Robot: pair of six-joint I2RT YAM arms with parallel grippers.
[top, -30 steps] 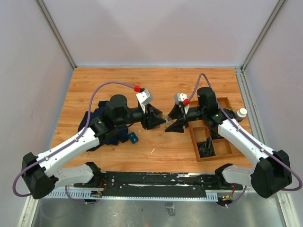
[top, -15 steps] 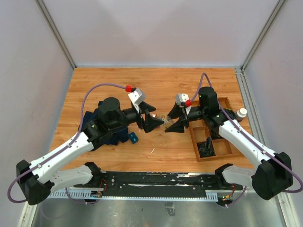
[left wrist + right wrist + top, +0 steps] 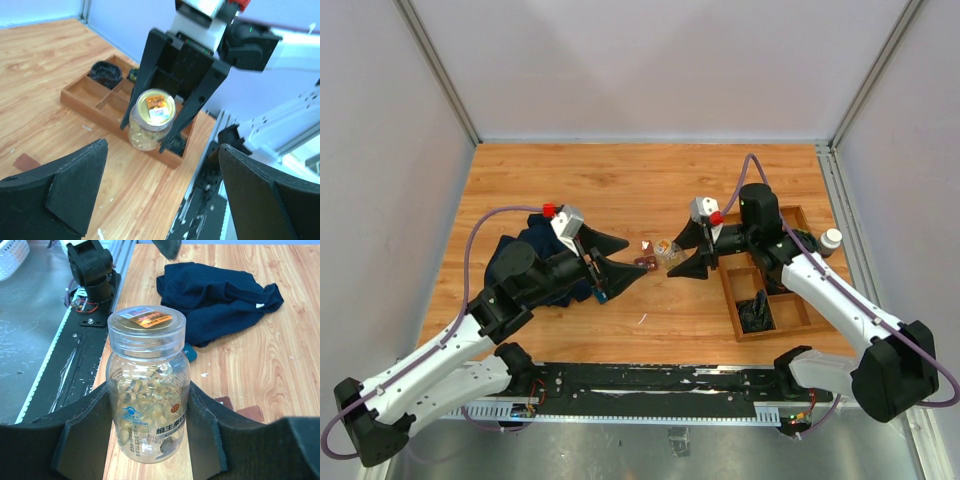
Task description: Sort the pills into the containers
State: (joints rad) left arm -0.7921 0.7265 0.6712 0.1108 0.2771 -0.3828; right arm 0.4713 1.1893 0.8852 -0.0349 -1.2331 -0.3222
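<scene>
At the right gripper's fingertips sat the clear pill bottle (image 3: pixel 148 385), clamped mid-body: rigid, smooth, probably slippery and light. Opposite, the left gripper (image 3: pixel 628 258) gaped wide, empty.

The left white-and-black jointed arm (image 3: pixel 440 350) and the right white-and-black jointed arm (image 3: pixel 830 290) are sitting at the two ends of a long black metal rail (image 3: pixel 650 385). Thin purple cables (image 3: pixel 750 157) with red plugs (image 3: pixel 549 210) are curling above the rail. Black wedge-shaped fingers (image 3: pixel 70 190) are showing smooth flat insides.
</scene>
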